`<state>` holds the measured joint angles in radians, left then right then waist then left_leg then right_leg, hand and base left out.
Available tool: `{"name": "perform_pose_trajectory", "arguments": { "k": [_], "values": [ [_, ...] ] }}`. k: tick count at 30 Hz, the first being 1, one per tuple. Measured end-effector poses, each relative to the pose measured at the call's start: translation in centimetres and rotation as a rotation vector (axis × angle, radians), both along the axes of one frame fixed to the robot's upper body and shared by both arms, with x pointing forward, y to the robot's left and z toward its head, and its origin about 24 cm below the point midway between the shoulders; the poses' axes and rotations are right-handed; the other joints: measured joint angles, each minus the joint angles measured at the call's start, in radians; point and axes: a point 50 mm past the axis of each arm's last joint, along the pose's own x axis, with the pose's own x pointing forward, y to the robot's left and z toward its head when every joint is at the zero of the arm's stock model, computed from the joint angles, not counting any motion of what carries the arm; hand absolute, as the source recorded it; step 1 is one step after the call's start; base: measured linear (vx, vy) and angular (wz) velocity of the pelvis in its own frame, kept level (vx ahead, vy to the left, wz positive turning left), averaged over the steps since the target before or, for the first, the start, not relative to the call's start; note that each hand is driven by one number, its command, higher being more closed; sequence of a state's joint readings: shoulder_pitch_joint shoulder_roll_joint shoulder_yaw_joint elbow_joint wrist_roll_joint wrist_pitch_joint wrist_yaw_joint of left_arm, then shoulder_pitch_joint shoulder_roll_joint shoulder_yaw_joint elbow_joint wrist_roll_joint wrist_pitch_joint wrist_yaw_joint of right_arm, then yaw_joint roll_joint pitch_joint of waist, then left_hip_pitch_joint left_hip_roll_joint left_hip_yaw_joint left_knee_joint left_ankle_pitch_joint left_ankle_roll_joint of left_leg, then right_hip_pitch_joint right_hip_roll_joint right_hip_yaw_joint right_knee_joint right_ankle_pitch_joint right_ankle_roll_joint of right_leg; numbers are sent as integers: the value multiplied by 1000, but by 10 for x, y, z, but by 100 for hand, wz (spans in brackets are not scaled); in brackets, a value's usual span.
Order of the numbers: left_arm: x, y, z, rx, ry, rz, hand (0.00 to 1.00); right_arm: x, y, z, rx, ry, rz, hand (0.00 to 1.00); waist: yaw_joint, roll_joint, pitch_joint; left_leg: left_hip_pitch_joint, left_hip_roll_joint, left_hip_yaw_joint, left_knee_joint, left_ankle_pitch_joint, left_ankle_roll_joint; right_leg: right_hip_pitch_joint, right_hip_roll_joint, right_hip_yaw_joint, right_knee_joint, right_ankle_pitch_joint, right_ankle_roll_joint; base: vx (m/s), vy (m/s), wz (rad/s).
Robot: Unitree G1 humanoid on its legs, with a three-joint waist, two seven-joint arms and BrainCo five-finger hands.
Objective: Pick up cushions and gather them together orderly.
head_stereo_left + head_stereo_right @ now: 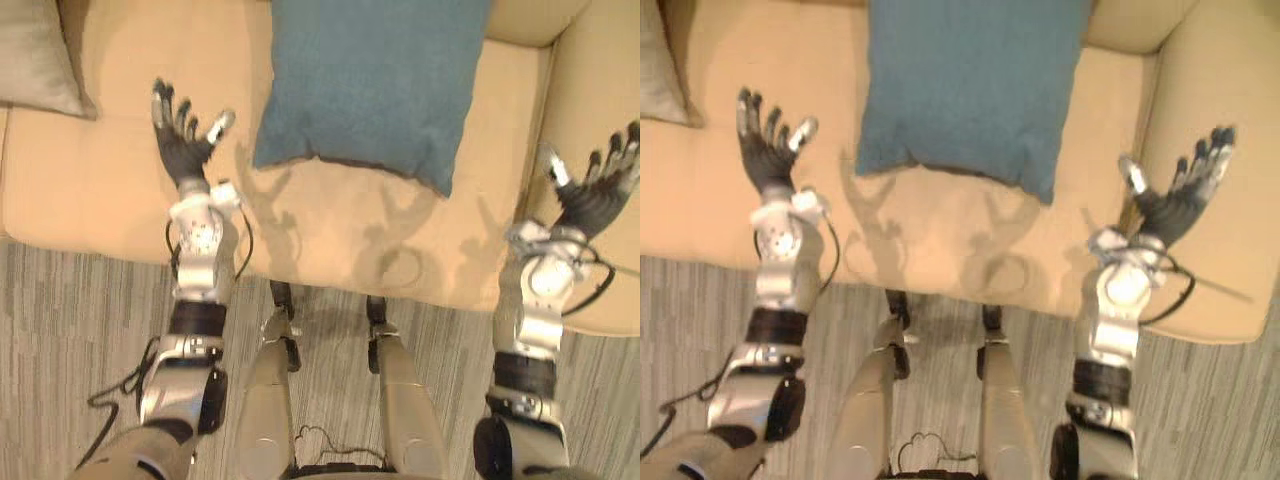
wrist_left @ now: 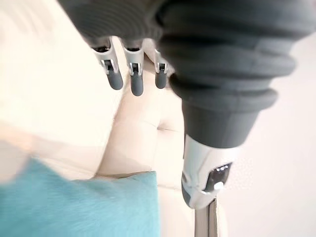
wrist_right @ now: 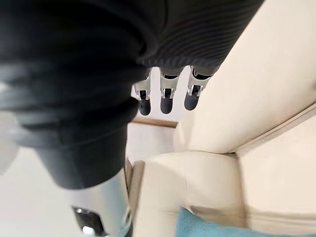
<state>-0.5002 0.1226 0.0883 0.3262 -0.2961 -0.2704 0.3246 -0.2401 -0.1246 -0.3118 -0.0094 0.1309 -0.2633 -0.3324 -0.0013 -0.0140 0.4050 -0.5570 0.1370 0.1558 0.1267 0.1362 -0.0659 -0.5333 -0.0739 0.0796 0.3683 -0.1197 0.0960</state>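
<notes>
Left eye view: the teal cushion [image 1: 370, 85] sits mid-sofa toward the back edge of the seat. It's a plain, slightly fuzzy blue-green rectangle, turned a bit so one corner pokes toward the front edge. A second, greyish-beige cushion [image 1: 35, 55] is leaning against the backrest of the cream sofa [image 1: 100, 190], at the picture's top left. My left hand [image 1: 180, 135] is over bare seat just left of the teal one, fingers spread wide, holding nothing. My right hand [image 1: 595, 190] is by the sofa's right armrest, also splayed open and empty, well apart from the cushion.

Right eye view: same layout, both palms open with the teal cushion between them, neither touching it.

Left wrist view: my left fingertips [image 2: 136, 81] hang straight and relaxed, with the teal cushion's fabric past them against the cream upholstery.

Right wrist view: my right fingertips [image 3: 167, 101] are straight too, with only a teal corner peeking in.
</notes>
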Motion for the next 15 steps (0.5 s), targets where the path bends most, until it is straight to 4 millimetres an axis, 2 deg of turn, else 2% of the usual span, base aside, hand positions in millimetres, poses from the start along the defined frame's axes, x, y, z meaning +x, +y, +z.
{"name": "perform_pose_trajectory", "arguments": {
  "k": [3, 5, 6, 8, 11, 14, 15],
  "values": [
    [-32, -9, -71, 16, 220, -80, 0, -18, 18, -56, 35, 203, 102, 0, -1, -32, -38, 90, -11, 4, 0, -27, 0, 96, -13, -8, -15, -19, -1, 111, -4, 7],
    [-65, -12, -128, 10, 428, -122, 0, -33, 31, -108, 81, 412, 183, 0, 4, -42, -115, 148, -13, 7, -2, -54, -3, 173, -16, -14, -58, -22, -2, 120, -4, 1],
    [-69, -12, -134, 10, 455, -125, 0, -35, 33, -115, 89, 439, 191, 0, 4, -42, -122, 157, -13, 8, -3, -58, -6, 185, -16, -14, -64, -23, -3, 105, 3, -2],
    [-97, -11, -176, -1, 639, -145, 0, -51, 44, -157, 156, 621, 238, 0, 7, -41, -169, 224, -15, 18, -13, -76, -11, 256, -21, -14, -100, -27, -8, 114, 2, -6],
    [-132, -8, -218, -3, 854, -162, 0, -81, 50, -203, 235, 842, 256, 0, 8, -30, -237, 294, -24, 26, -61, -73, -13, 317, -29, -21, -137, -32, -10, 119, -6, -1],
    [-160, -5, -246, -2, 1018, -180, 0, -110, 55, -238, 307, 1024, 270, 0, 8, -29, -273, 389, -32, 28, -130, -52, -21, 397, -33, -29, -185, -32, -9, 81, -7, 2],
    [-165, -4, -249, 5, 1042, -184, 0, -115, 56, -243, 322, 1051, 271, 0, 8, -30, -282, 400, -35, 28, -144, -47, -20, 404, -33, -30, -191, -31, -9, 112, -11, 2]
  ]
}}
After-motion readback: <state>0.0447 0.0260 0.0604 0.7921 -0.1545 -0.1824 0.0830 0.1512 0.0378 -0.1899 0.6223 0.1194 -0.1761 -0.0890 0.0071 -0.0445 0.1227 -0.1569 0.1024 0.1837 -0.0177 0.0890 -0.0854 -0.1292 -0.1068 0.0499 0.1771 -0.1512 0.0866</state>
